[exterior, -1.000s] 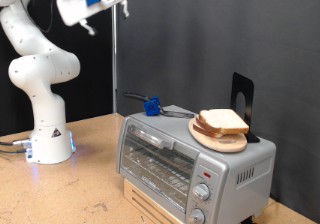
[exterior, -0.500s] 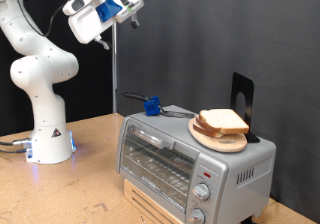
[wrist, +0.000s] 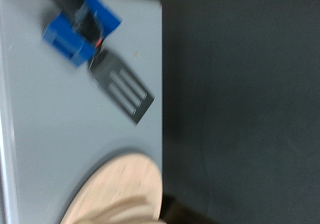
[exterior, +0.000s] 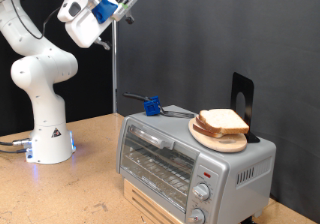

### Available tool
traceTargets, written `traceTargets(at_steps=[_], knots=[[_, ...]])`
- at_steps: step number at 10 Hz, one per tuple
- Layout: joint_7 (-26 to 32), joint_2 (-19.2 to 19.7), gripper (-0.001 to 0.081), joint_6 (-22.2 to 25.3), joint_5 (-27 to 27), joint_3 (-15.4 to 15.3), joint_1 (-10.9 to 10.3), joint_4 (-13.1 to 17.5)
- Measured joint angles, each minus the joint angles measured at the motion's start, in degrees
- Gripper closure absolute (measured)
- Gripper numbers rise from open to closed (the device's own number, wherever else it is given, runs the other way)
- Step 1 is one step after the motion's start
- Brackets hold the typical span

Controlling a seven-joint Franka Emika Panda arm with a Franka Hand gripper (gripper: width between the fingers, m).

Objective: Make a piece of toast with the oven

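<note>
Dark wall behind, wooden counter (exterior: 90, 189) below. High in the exterior view's top left, the tool (exterior: 122, 4), white with blue parts, carried on the white arm (exterior: 38, 79); fingers fully open, and nothing seen between them. Well below the tool and off toward the exterior view's right, the oven (exterior: 190, 164): silver, glass door shut, wire rack visible behind the glass, two round knobs and a red light on its right front panel. Resting on a pale wooden block (exterior: 160, 206). On the oven's top, far below the tool, a round wooden plate (exterior: 218, 139) with two stacked slices of toast (exterior: 223, 122) lying on it, pale with a light-brown crust, well apart from the tool. Also on the oven top, nearer the tool's side than the plate, a spatula (exterior: 170, 110) with a blue block (exterior: 151, 107) on its handle, blade pointing toward the plate. A dark upright stand (exterior: 241, 102) behind the plate. In the wrist view, blurred: grey oven top (wrist: 40, 114), blue block (wrist: 80, 29), slotted spatula blade (wrist: 125, 89), plate rim (wrist: 115, 189); no fingers showing there.
</note>
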State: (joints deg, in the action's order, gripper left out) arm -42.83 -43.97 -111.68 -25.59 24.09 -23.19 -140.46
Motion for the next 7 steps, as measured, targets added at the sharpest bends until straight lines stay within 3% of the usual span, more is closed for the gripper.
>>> traceTargets(at_steps=[3,7], knots=[[2.9,5.98,0.0001,-3.57,1.17,2.29,0.04,0.03],[12.83,14.74,0.0001,-8.67,1.05,5.53,-0.1,0.16]])
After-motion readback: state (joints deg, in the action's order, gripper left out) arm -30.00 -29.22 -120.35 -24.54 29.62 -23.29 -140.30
